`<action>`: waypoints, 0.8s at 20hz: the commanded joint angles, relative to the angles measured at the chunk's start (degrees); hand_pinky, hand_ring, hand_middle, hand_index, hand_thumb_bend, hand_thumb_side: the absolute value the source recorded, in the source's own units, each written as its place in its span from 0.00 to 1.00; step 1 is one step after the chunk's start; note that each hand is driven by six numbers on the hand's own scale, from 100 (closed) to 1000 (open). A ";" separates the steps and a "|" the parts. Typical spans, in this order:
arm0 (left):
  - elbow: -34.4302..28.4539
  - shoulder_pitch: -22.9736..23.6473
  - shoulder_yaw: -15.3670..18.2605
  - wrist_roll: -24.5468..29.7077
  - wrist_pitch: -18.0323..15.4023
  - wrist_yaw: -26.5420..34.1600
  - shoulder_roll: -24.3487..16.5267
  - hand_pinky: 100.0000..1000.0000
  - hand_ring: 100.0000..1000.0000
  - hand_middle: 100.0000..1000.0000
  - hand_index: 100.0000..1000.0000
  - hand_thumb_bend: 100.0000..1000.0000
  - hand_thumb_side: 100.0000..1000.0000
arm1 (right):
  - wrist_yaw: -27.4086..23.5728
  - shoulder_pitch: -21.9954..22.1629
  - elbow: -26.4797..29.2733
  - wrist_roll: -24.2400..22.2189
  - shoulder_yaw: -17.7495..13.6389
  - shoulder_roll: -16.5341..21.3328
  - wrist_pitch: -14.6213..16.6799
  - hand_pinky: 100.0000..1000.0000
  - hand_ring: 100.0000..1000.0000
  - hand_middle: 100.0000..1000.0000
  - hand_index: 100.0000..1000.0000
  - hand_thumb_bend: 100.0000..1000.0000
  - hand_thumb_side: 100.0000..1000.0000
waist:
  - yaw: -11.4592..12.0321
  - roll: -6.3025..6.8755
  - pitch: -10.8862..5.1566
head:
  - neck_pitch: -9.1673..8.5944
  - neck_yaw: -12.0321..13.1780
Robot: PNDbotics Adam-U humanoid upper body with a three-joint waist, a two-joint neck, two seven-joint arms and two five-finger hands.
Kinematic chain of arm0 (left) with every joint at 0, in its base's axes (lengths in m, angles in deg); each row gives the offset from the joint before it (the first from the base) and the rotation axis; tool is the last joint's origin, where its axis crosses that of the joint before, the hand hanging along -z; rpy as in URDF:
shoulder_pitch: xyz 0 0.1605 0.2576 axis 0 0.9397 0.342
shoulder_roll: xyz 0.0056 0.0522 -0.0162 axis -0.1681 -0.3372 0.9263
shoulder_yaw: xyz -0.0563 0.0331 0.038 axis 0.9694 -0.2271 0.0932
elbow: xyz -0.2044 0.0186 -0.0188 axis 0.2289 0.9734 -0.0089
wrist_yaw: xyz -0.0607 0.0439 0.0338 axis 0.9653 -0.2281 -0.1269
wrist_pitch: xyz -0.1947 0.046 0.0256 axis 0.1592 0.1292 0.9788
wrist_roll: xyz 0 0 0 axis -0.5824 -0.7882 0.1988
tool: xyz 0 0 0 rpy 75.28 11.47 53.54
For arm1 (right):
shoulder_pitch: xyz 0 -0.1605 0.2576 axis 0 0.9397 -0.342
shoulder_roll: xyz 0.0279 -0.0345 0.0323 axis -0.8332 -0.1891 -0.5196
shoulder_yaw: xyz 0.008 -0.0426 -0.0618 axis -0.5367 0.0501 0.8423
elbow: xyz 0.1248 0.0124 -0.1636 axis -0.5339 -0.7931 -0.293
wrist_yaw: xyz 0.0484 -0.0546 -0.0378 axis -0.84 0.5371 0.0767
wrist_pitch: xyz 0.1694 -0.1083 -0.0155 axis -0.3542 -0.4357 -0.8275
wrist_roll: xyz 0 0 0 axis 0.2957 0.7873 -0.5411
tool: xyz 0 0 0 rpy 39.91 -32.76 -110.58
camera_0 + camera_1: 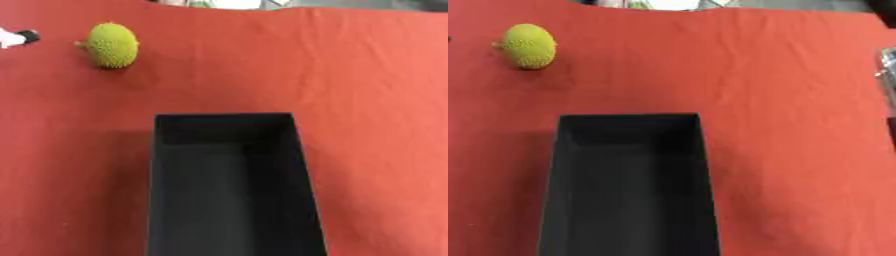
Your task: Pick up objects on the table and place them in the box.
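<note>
One yellow-green fruit (113, 44), oval with a bumpy, spiky skin and a short stub at its left end, lay at the far left of the red cloth (367, 100), well apart from the one black box (229, 185). The box was rectangular, open-topped and dark inside, its near end cut off by the frame. A small white and black thing (16, 37) showed at the far left edge, too cut off to identify. Neither hand could be made out, so their state could not be told
</note>
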 commanded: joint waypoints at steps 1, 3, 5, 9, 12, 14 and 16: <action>-0.26 -2.03 0.05 12.08 -5.32 3.26 -0.13 1.00 0.89 0.85 0.83 0.42 0.00 | -0.49 -0.88 0.90 -0.05 -0.28 0.96 -0.11 0.70 0.80 0.59 0.74 0.00 0.31 | -0.27 0.19 -1.23 | -0.83 0.38; -0.86 -2.31 0.27 16.57 -5.41 6.00 0.16 1.00 0.89 0.86 0.83 0.44 0.00 | -0.56 -0.87 0.90 -0.01 -0.28 0.87 -0.15 0.70 0.80 0.58 0.74 0.00 0.32 | -0.41 0.28 -1.23 | -0.99 0.53; -1.87 -2.43 0.63 19.50 -4.78 8.06 0.35 1.00 0.90 0.86 0.83 0.44 0.00 | -0.63 -0.90 0.90 0.00 -0.27 0.76 -0.18 0.70 0.80 0.58 0.74 0.00 0.32 | -0.52 0.34 -1.23 | -1.13 0.65; -3.49 -2.69 0.82 23.11 -3.77 9.34 1.19 1.00 0.92 0.87 0.84 0.49 0.05 | -0.78 -1.10 0.90 -0.02 -0.18 0.55 -0.14 0.70 0.80 0.58 0.74 0.00 0.33 | -1.02 0.58 -1.03 | -1.49 1.08; -4.49 -3.01 1.26 23.50 -3.16 8.53 2.18 1.00 0.92 0.88 0.84 0.51 0.10 | -0.99 -1.34 0.90 0.00 -0.12 0.38 -0.07 0.70 0.80 0.58 0.74 0.00 0.33 | -1.49 0.73 -0.76 | -1.54 1.43; -5.12 -3.14 1.50 22.65 -2.92 7.57 2.86 1.00 0.93 0.89 0.83 0.52 0.11 | -1.12 -1.52 0.90 0.04 -0.07 0.28 -0.06 0.70 0.80 0.58 0.74 0.00 0.34 | -1.75 0.80 -0.58 | -1.38 1.85; -5.45 -3.13 1.63 21.75 -2.83 6.36 3.51 1.00 0.93 0.89 0.84 0.52 0.13 | -1.22 -1.74 0.90 0.01 -0.01 0.17 0.01 0.70 0.80 0.58 0.74 0.00 0.34 | -1.98 0.86 -0.42 | -1.17 2.45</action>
